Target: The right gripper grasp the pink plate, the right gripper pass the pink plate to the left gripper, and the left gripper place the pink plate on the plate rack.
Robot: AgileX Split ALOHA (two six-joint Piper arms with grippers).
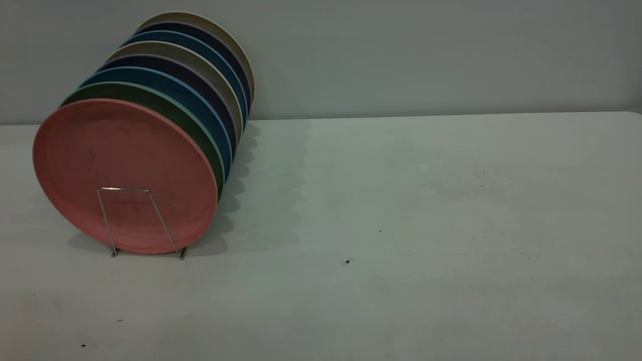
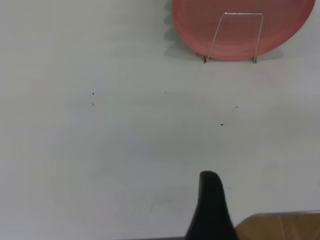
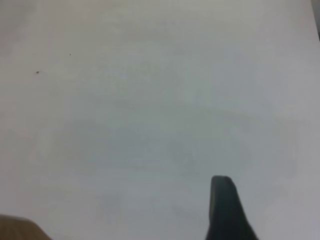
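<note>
The pink plate (image 1: 125, 170) stands upright in the front slot of the plate rack (image 1: 123, 189), at the table's left, leaning on the plates behind it. Neither gripper touches it. No gripper shows in the exterior view. In the left wrist view, the left gripper (image 2: 210, 210) shows as one black tip above bare table, well short of the pink plate (image 2: 240, 35) and the rack's front wire loop (image 2: 243, 13). In the right wrist view, the right gripper (image 3: 225, 210) shows as one black tip over bare table, with no plate in sight.
Several more plates stand in a row behind the pink one: a green plate (image 1: 198, 131), then blue, dark and beige ones (image 1: 220, 37). A grey wall rises behind the table. A wooden edge (image 2: 280, 227) shows beside the left gripper.
</note>
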